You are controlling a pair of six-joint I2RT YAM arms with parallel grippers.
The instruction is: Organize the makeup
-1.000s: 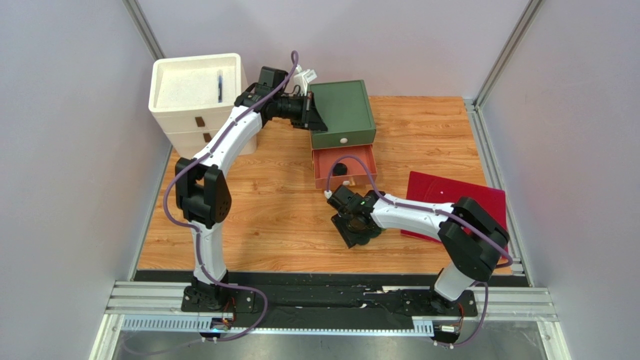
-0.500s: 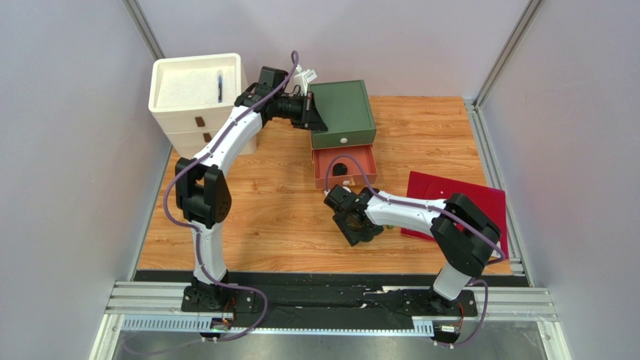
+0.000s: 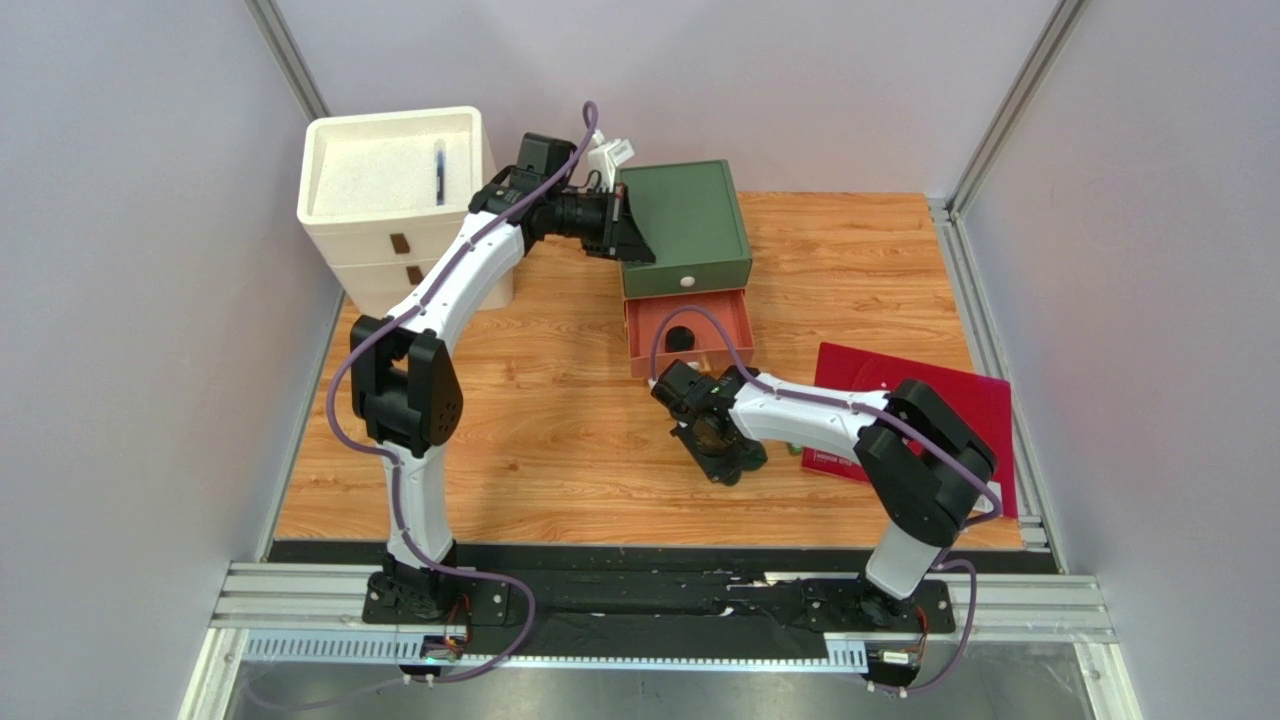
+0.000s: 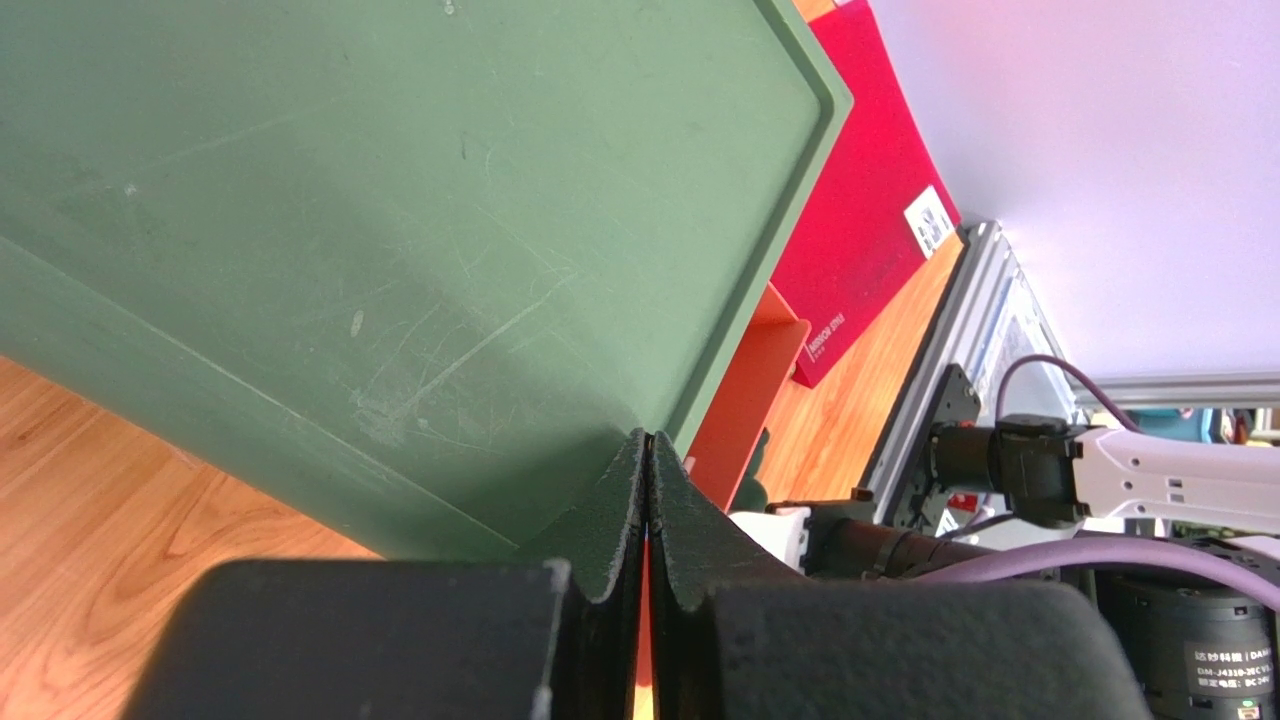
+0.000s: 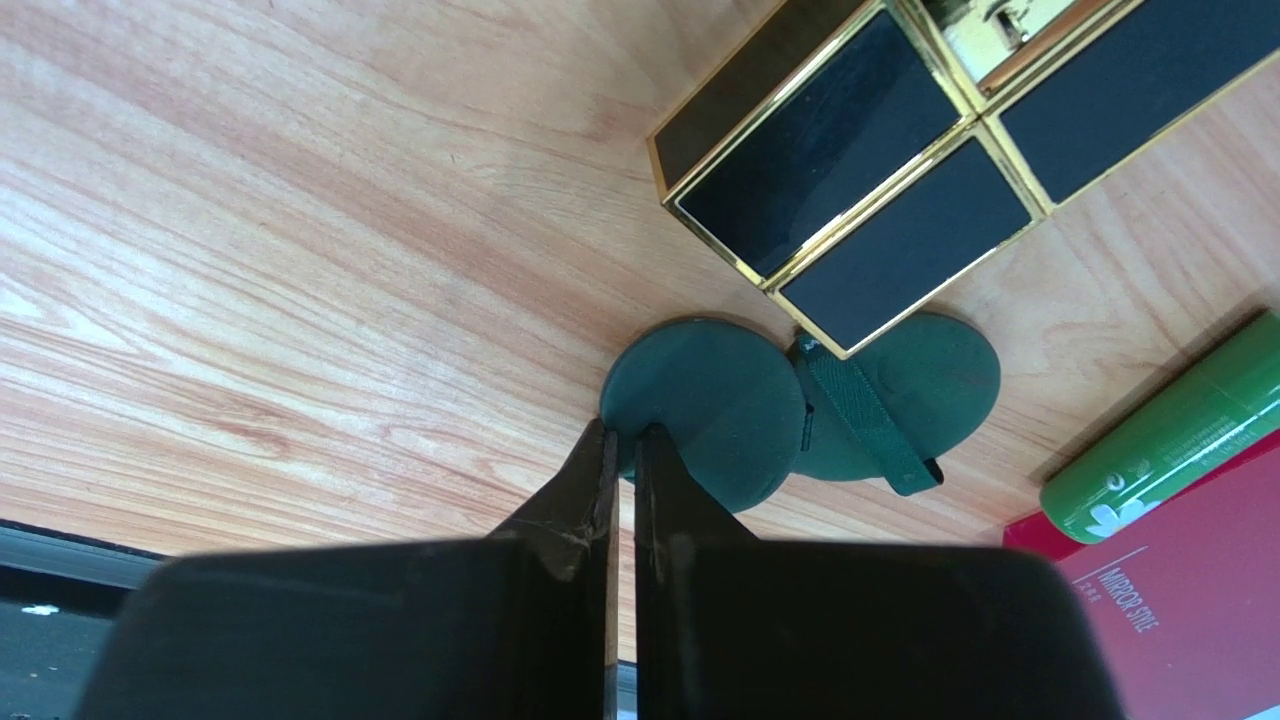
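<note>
Right tool (image 5: 621, 443) pressed together, lower centre of the right wrist view, tips touching the left rim of the compact (image 5: 706, 413). Cannot tell whether a sliver of rim is caught between them or only nudged. Compact flat on the counter (image 5: 226, 225), two green discs joined by a strap, right disc tucked just under a corner of the case (image 5: 842, 165). Case upper right of that view, black panels with gold edging, flat on the wood. Stick (image 5: 1180, 443) at right edge, lying at a slant just beside the folder (image 5: 1157, 600). Probably going for the thin edge because the compact sits too low and wide for a grab from above. Risk of sliding it further under the case instead of lifting it. Left tool (image 4: 648, 450) also pressed together, holding nothing, tips against the edge of the green box (image 4: 376, 225), upper centre of the top view. Likely parked there to brace the box so it stays put while things go in. Drawer (image 3: 718, 333) pulled out just below the box, jar (image 3: 679, 339) already inside near its front, slightly left of centre. So probably partway through: one item stowed, with compact, case and stick out on the counter near the drawer, well within reach of the right arm.
</note>
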